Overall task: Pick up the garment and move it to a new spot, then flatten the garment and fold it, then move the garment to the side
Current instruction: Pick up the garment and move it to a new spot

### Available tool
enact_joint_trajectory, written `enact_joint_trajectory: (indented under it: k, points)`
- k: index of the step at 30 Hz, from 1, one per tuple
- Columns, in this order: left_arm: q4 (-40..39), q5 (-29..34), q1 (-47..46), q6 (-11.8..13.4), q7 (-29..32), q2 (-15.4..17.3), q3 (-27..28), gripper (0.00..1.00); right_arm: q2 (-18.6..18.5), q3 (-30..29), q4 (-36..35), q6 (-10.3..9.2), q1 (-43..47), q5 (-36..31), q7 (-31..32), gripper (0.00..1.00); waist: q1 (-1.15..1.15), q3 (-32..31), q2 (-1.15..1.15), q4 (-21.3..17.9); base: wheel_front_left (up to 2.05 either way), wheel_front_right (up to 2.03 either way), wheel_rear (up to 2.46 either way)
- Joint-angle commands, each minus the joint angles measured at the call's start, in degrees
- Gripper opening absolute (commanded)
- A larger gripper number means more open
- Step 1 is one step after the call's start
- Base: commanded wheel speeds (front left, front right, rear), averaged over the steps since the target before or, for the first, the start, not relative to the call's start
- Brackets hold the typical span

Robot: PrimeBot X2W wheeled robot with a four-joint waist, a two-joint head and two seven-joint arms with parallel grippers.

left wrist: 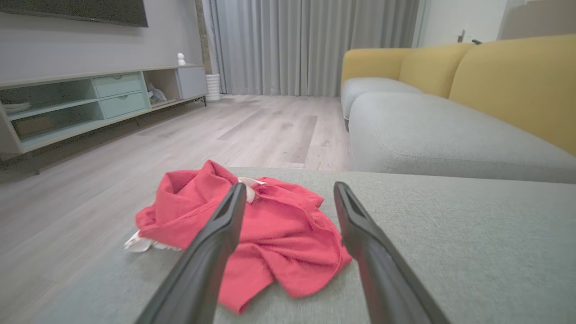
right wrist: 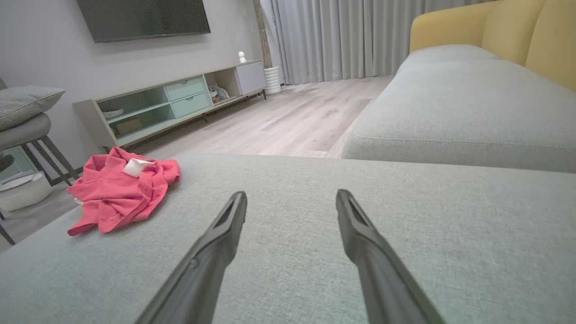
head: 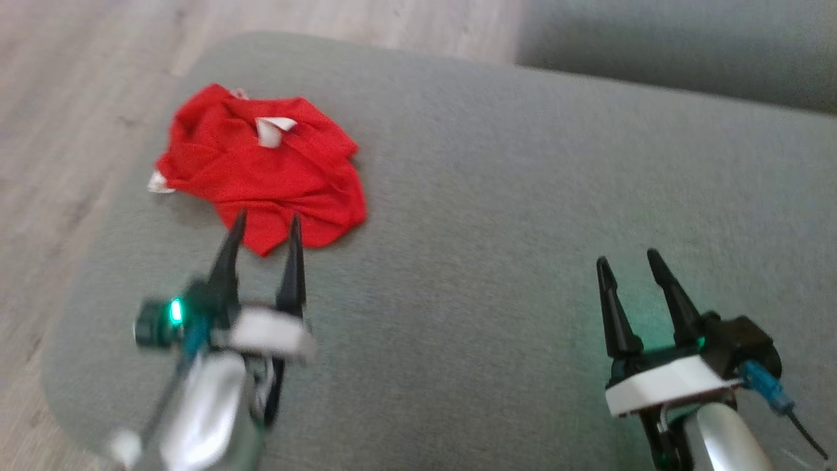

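red garment lies crumpled, white label showing.

A home living room: sofa, television, curtains.

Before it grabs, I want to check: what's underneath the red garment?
The red garment lies crumpled directly on the grey cushion, near its far left edge. A white scrap pokes out at its left side. Whatever else lies beneath the folds is covered.

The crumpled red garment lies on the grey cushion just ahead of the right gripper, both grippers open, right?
Wrong gripper: the head view shows the red garment on the grey cushion just ahead of the left gripper, not the right gripper. Both are open.
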Motion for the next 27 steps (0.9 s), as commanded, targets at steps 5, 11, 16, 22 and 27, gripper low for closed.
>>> enact_joint_trajectory:
  k: [5,11,16,22,27]
  points:
    - [8.5,-1.9,-15.9,-2.7,6.8,2.8,3.2,1.00,-0.2,1.2,-1.9,-0.04,-4.2,-1.0,-0.6,1.00,-0.01,7.3,0.00,-6.4,0.00,0.00,0.00]
    - [18.5,-4.4,-26.1,-3.9,16.0,5.0,5.1,1.00,-0.2,1.5,-2.2,-0.04,-6.5,-1.3,-0.6,1.00,-0.01,11.1,0.00,-9.6,0.00,0.00,0.00]
    - [25.9,-3.9,-30.3,-1.7,19.8,7.3,5.5,1.00,-0.2,1.6,-2.4,-0.04,-7.4,-1.2,-0.6,1.00,-0.01,12.9,0.00,-11.3,0.00,0.00,0.00]
    - [32.1,-4.8,-32.1,-0.9,20.8,7.4,5.9,0.92,-0.2,1.7,-2.3,-0.04,-7.7,-0.9,-0.6,1.00,-0.01,13.1,0.00,-12.0,0.00,0.00,0.00]
    - [34.7,-6.2,-32.7,-3.1,18.7,6.7,6.1,0.00,-0.2,1.4,-1.8,-0.04,-7.8,-1.1,-0.6,1.00,-0.01,12.1,0.00,-11.9,0.00,0.00,0.00]
